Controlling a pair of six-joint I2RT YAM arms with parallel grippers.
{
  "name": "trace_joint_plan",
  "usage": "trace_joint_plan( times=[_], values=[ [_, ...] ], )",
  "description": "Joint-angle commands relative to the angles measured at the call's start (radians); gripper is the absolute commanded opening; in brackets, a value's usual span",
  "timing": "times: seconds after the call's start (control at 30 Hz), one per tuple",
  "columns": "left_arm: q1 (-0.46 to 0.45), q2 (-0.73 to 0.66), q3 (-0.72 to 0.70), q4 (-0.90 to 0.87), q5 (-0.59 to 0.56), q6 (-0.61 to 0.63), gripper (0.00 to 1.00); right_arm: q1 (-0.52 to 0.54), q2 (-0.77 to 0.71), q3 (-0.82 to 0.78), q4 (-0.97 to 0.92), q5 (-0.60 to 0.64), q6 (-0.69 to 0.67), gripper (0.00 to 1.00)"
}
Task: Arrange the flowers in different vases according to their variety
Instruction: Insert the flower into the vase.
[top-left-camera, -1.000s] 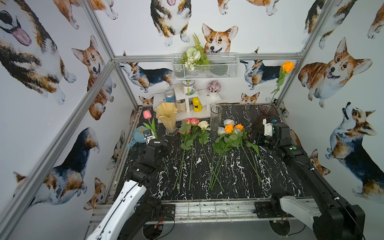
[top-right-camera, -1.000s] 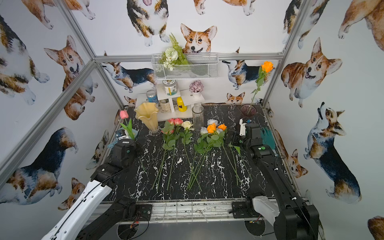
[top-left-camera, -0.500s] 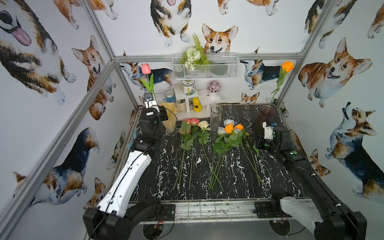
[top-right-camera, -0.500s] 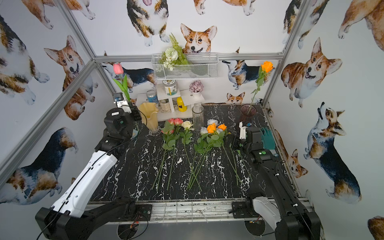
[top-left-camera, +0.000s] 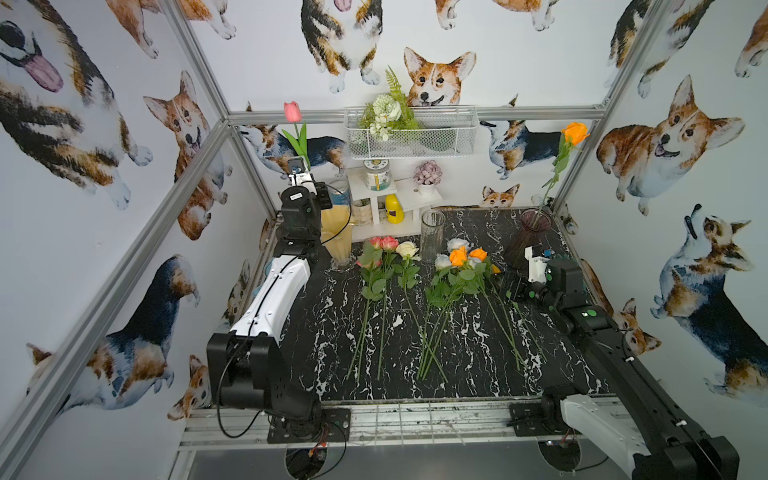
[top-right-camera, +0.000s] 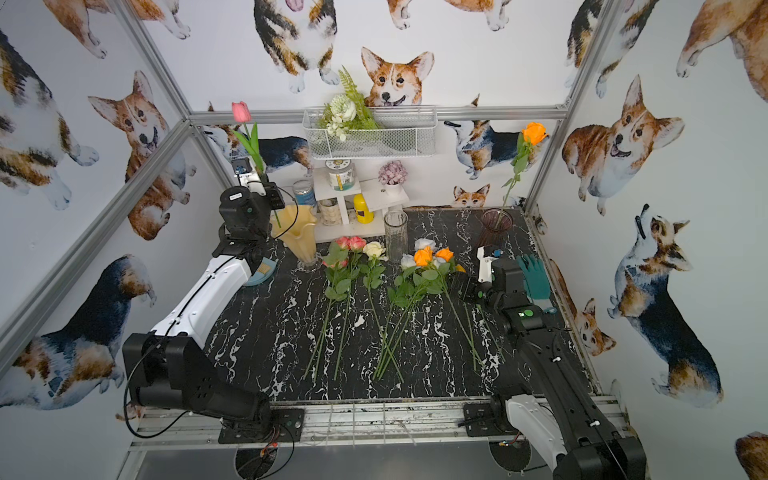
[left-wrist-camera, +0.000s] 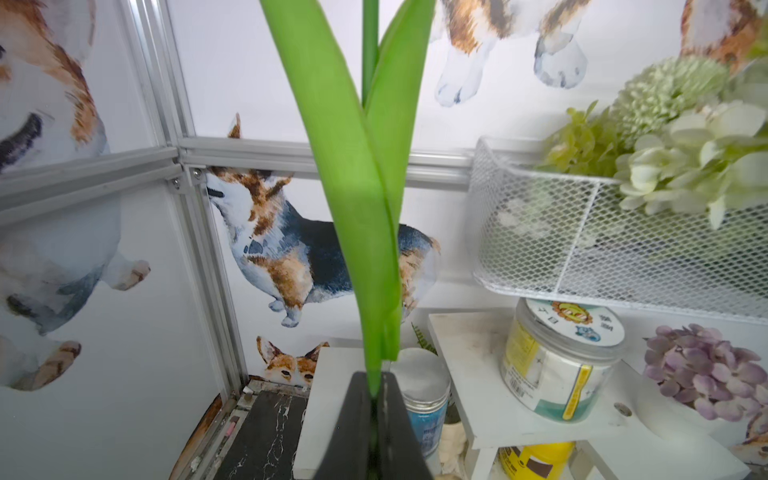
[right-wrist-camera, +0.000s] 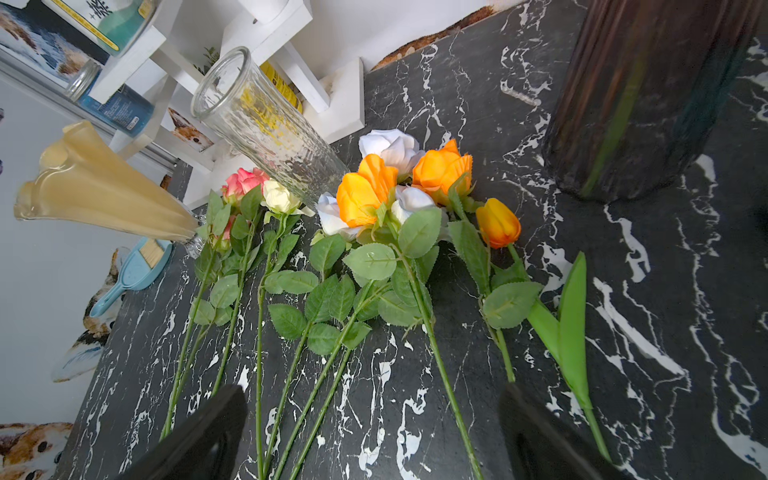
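Observation:
My left gripper (top-left-camera: 304, 176) is shut on the green stem of a pink tulip (top-left-camera: 292, 111), held upright high above the creamy-yellow vase (top-left-camera: 338, 239). In the left wrist view its black fingers (left-wrist-camera: 353, 415) pinch the stem below the long leaves (left-wrist-camera: 365, 208). The stem's lower end (top-right-camera: 275, 218) hangs at the vase's mouth. My right gripper (right-wrist-camera: 370, 399) stands open, low over the stems at the table's right. Pink roses (top-left-camera: 384, 243), a cream rose (top-left-camera: 407, 249), orange roses (top-left-camera: 459, 255), white roses (right-wrist-camera: 390, 145) and an orange tulip (right-wrist-camera: 497, 222) lie on the table. The clear glass vase (top-left-camera: 432, 232) is empty. The dark purple vase (top-left-camera: 528, 237) holds an orange rose (top-left-camera: 575, 133).
At the back stand a white shelf (top-left-camera: 409, 199) with jars and a yellow bottle (top-left-camera: 394, 208), a small purple plant (top-left-camera: 427, 173) and a wire basket (top-left-camera: 436, 137) with a fern bouquet. A blue dustpan (top-right-camera: 259, 272) lies back left, a green glove (top-right-camera: 534, 276) at the right.
My left arm has lifted the pink tulip from low at the table's left up high over the creamy-yellow vase. My right gripper has shifted slightly toward the flowers, still open.

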Motion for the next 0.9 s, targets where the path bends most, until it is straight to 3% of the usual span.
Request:
trace_joint_plan(
  times=[0.0,0.23,0.27,0.33,0.87],
  values=[
    [0.003,0.039,-0.074,0.205,0.087,0.019,0.00,0.004,-0.007,0.010,0.005,-0.007,0.007,1.00],
    [0.002,0.083,-0.112,0.256,0.092,0.028,0.00,0.003,0.002,0.011,0.000,-0.006,0.006,1.00],
    [0.002,0.086,-0.107,0.246,0.090,0.026,0.19,0.004,0.005,0.012,0.000,-0.007,0.007,1.00],
    [0.002,0.095,-0.089,0.203,0.076,0.006,0.98,0.005,0.015,0.011,0.000,-0.006,0.003,1.00],
    [-0.010,0.009,-0.120,0.025,0.079,-0.049,1.00,0.021,0.072,-0.030,-0.021,0.021,-0.042,0.99]
  ],
)
